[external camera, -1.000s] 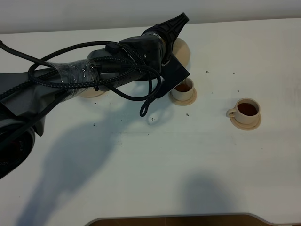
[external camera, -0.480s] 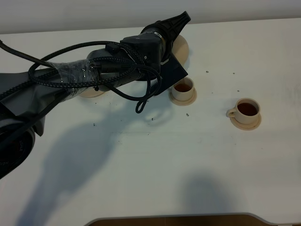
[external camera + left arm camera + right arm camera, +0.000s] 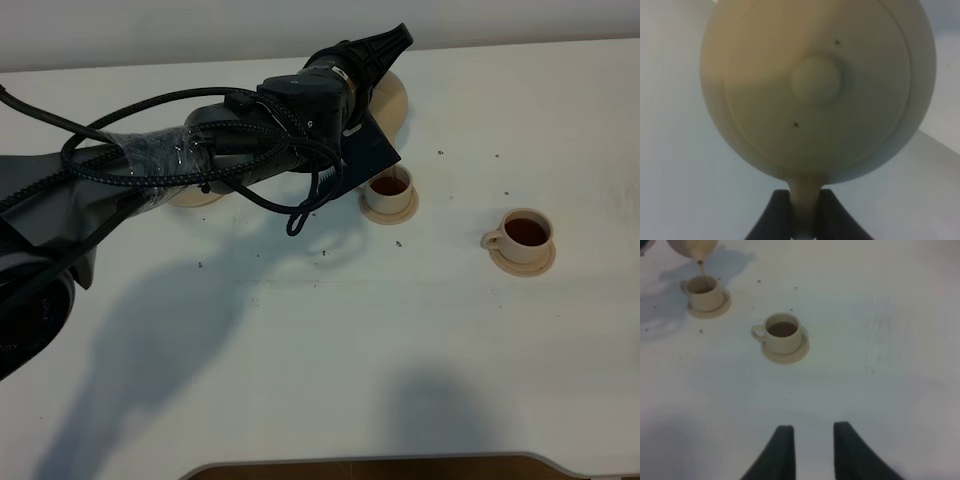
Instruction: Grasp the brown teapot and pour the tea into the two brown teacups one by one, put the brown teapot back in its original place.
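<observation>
My left gripper (image 3: 385, 50) is shut on the loop handle of the brown teapot (image 3: 392, 100) and holds it tilted above the nearer brown teacup (image 3: 390, 188). In the left wrist view the teapot (image 3: 816, 80) fills the frame, lid and knob facing the camera, the handle clamped at the gripper (image 3: 805, 200). In the right wrist view a thin stream of tea falls from the teapot (image 3: 690, 246) into that cup (image 3: 702, 291). The second teacup (image 3: 525, 233), also shown (image 3: 782, 334), holds tea on its saucer. The wide saucer (image 3: 195, 197) is mostly hidden under the left arm. My right gripper (image 3: 812, 450) is open and empty.
The left arm and its cables (image 3: 200, 150) stretch across the back left of the white table (image 3: 330, 340). Small dark specks (image 3: 322, 256) dot the surface. The table's front edge (image 3: 380, 462) runs along the bottom.
The left gripper and teapot have shifted slightly farther back and right over the nearer cup. The cups have not moved.
</observation>
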### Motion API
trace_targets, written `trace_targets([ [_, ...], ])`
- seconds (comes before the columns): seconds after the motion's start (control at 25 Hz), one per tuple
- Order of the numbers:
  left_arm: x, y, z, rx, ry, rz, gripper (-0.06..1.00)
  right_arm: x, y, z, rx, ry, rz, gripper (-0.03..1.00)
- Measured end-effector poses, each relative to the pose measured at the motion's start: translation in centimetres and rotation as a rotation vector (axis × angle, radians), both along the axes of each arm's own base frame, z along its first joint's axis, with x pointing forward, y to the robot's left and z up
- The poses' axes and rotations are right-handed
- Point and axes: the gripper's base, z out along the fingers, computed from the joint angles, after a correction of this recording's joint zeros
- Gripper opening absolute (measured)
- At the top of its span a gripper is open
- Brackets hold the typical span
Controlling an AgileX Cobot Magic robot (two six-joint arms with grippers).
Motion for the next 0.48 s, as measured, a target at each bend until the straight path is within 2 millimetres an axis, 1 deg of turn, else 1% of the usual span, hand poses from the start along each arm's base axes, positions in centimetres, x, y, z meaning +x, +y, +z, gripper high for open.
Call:
trace_targets([
  [0.48,0.04,-0.03,0.08,0.015,-0.014,-0.014,0.11,0.00,0.00,0.00,0.000,0.000,0.000,0.22],
])
